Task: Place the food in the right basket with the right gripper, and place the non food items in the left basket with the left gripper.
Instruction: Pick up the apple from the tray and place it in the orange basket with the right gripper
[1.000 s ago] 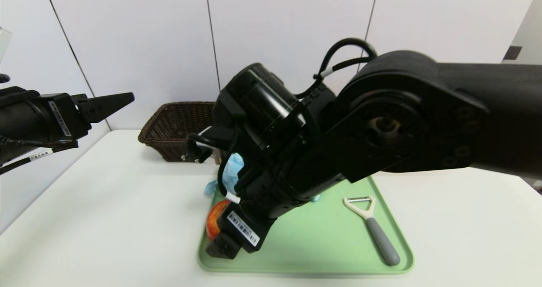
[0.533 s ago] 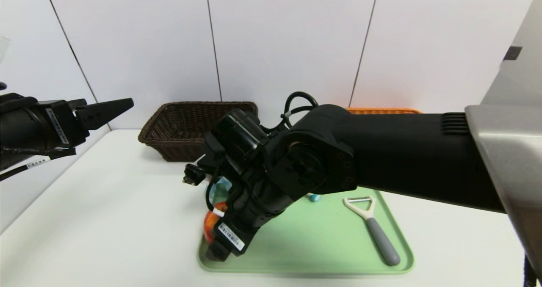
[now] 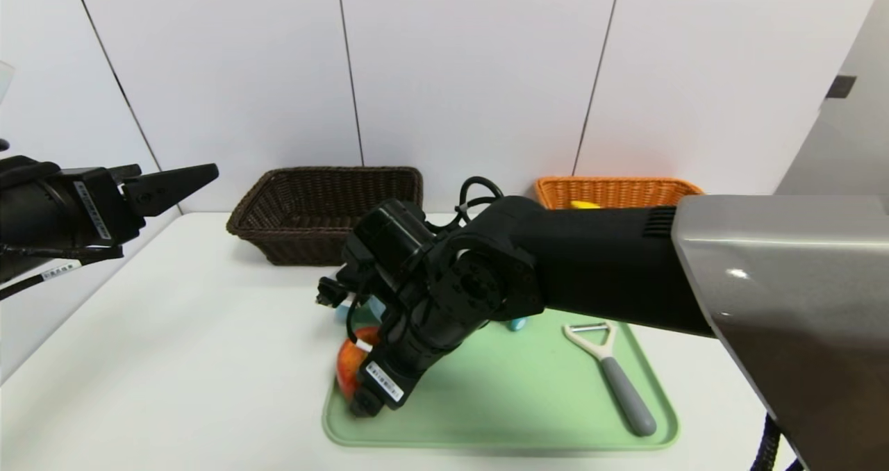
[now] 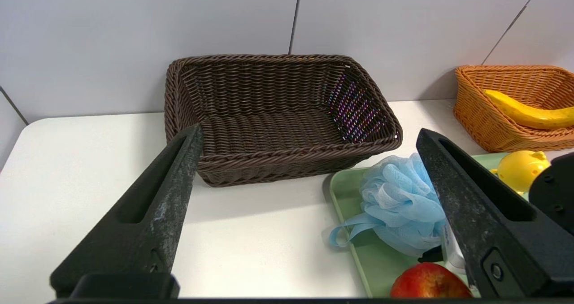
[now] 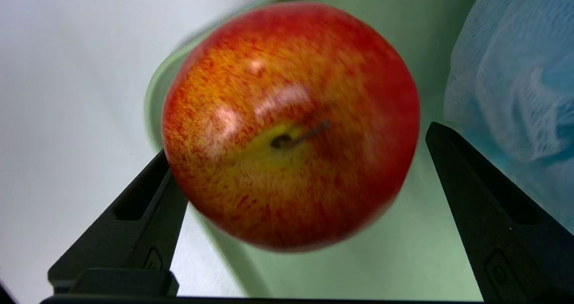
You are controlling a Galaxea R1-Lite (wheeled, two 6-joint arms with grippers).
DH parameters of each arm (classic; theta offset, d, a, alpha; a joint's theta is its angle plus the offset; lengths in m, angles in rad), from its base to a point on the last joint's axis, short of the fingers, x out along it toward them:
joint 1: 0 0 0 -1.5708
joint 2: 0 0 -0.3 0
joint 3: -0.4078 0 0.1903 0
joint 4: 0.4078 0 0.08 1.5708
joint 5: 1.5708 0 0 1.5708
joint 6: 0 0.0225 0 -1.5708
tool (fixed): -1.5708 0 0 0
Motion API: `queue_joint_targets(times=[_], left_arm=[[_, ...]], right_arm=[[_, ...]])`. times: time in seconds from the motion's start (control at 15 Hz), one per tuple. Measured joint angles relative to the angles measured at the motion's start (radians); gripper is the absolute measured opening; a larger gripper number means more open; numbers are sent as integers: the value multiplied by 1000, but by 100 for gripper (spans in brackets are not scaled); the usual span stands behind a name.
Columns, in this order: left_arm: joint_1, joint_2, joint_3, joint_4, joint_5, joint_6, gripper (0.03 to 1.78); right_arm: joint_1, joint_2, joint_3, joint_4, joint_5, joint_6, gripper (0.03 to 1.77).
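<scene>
The red-yellow apple [image 5: 291, 124] sits on the front left corner of the green tray [image 3: 528, 401]. My right gripper [image 5: 300, 142] is lowered over the apple [image 3: 345, 368], open, one finger on each side; the finger on the sponge side stands clear of it. The banana [image 4: 524, 111] lies in the orange right basket [image 3: 611, 186]. The blue sponge [image 4: 399, 205] and yellow duck [image 4: 520, 169] rest at the tray's back, mostly hidden by my right arm in the head view. The peeler [image 3: 611, 370] lies on the tray's right side. My left gripper [image 3: 187, 178] hovers open at far left, facing the dark left basket [image 4: 287, 156].
Both baskets stand against the back wall, the dark one [image 3: 326, 179] left of the orange one [image 4: 475, 115]. The white table stretches bare to the left of the tray. My right arm crosses over the tray from the right.
My right arm has come down and its gripper has dropped around the apple, uncovering the orange basket behind it. The left arm has hardly moved.
</scene>
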Motion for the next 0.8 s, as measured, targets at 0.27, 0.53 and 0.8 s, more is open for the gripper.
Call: queue_joint_targets(times=[0.27, 0.53, 0.8], left_arm=[[-1, -5, 3, 1, -1, 0, 169], [-1, -9, 8, 1, -1, 0, 169], [-5, -10, 9, 1, -1, 0, 169]], right_arm=[[-1, 19, -1, -44, -1, 0, 170], [-1, 22, -1, -59, 0, 0, 170], [-1, 26, 0, -73, 1, 2, 134]])
